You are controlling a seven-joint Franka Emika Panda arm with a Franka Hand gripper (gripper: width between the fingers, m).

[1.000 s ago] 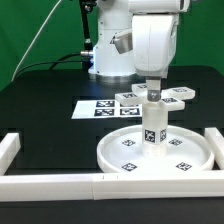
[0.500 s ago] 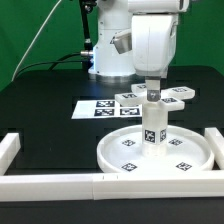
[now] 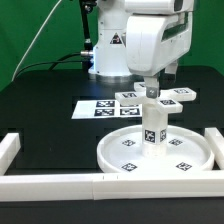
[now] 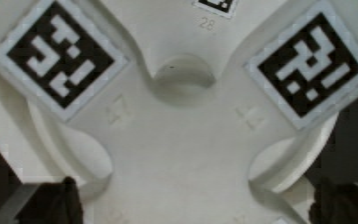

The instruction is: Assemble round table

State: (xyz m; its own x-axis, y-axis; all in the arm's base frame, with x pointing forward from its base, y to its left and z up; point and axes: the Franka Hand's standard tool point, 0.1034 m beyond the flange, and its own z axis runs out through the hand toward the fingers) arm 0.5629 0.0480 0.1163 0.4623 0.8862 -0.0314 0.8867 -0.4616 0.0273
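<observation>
Along the near edge of the black table (image 3: 40, 100) runs a white border rail (image 3: 60, 183), with side rails running back at the exterior view's left and right, and the round top (image 3: 155, 150) lies flat just behind it, close against the rail. Room is tight on that near side; toward the exterior view's left the dark surface lies bare, a wide stretch to move through. Behind the disc, the marker board (image 3: 97, 108) lies flat, while the cross-shaped base (image 3: 160, 97) rests on top of the upright leg in the disc, under the gripper.

On the middle of the round top the short leg (image 3: 153, 123) stands upright, tags on its side. Directly over it hangs the gripper (image 3: 150, 92), its tip at or just above the base on the leg; whether they touch cannot be told. Its jaws stand wide apart and hold nothing. From the wrist view, dark fingertips (image 4: 55, 203) show at the frame's edge, spread, with a white tagged part close below that fills the picture
</observation>
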